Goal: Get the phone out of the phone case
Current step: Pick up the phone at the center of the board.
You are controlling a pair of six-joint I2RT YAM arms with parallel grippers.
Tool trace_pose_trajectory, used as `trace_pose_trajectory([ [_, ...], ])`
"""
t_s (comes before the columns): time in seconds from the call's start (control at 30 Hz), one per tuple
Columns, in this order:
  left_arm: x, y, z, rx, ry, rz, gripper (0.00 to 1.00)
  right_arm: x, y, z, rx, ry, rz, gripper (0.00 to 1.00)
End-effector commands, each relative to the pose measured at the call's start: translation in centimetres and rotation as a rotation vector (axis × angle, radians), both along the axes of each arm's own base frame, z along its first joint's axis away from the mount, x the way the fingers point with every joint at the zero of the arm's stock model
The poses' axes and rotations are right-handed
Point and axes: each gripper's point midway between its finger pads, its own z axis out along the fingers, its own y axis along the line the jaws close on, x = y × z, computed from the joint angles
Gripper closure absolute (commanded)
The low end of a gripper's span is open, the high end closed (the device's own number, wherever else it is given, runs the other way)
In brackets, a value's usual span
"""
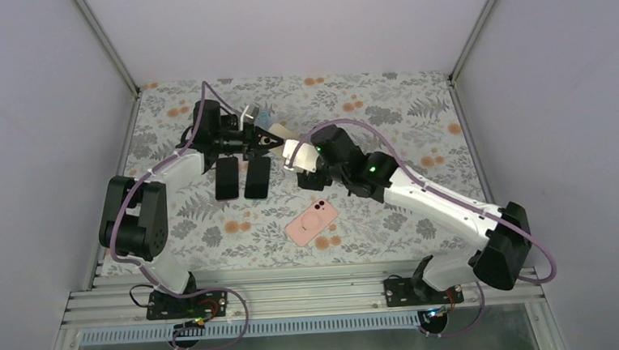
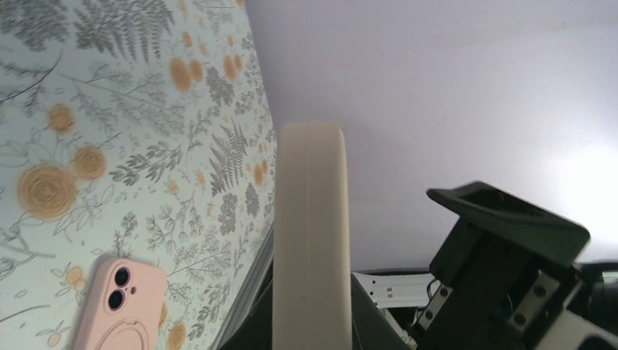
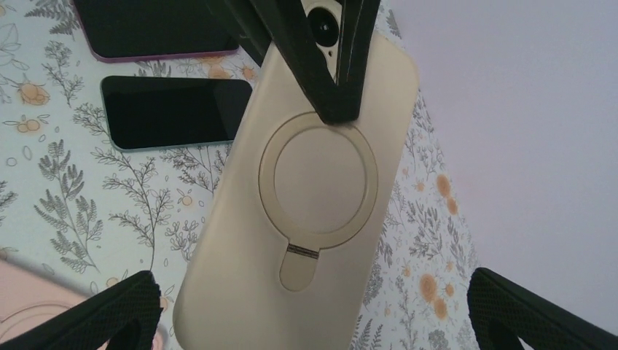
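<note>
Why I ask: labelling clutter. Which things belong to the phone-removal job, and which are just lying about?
In the job: beige cased phone, clamped in the left claw; open right claw facing it.
Lying about: pink cased phone; two dark phones, face up.

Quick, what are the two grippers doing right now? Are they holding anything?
Left gripper: closed, holding the beige phone case up in the air.
Right gripper: wide open, holding nothing.

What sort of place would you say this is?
Probably a robot lab test cell: plain white enclosure walls, an aluminium frame rail carrying the arm bases, and a floral table cover.
</note>
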Motion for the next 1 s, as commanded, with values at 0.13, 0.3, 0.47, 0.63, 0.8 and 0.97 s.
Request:
trace_pose_trajectory([
  [0.13,1.7,0.9,-1.1,0.043,0.117,0.093,0.98,3.7,0.9,-0.8,-0.036,-0.153,-0.148,0.03],
  [0.3,2.2,1.7,-2.0,0.054,0.166,0.138,0.98,3.6,2.3,-2.1,-0.009,-0.115,-0.145,0.04],
  [0.47,2.5,1.9,-2.0,0.062,0.170,0.156,0.97,3.2,3.7,-3.2,-0.013,-0.115,-0.139,0.06],
  [0.63,2.6,1.9,-2.2,0.067,0.183,0.167,0.95,4.1,4.6,-4.6,-0.050,-0.133,-0.166,0.08],
  [0.8,2.5,2.0,-2.3,0.066,0.191,0.170,0.94,5.7,4.4,-3.6,-0.054,-0.226,-0.231,0.17],
  [0.97,2.5,2.1,-2.4,0.068,0.198,0.177,0.93,7.1,4.3,-3.6,-0.080,-0.309,-0.274,0.37],
])
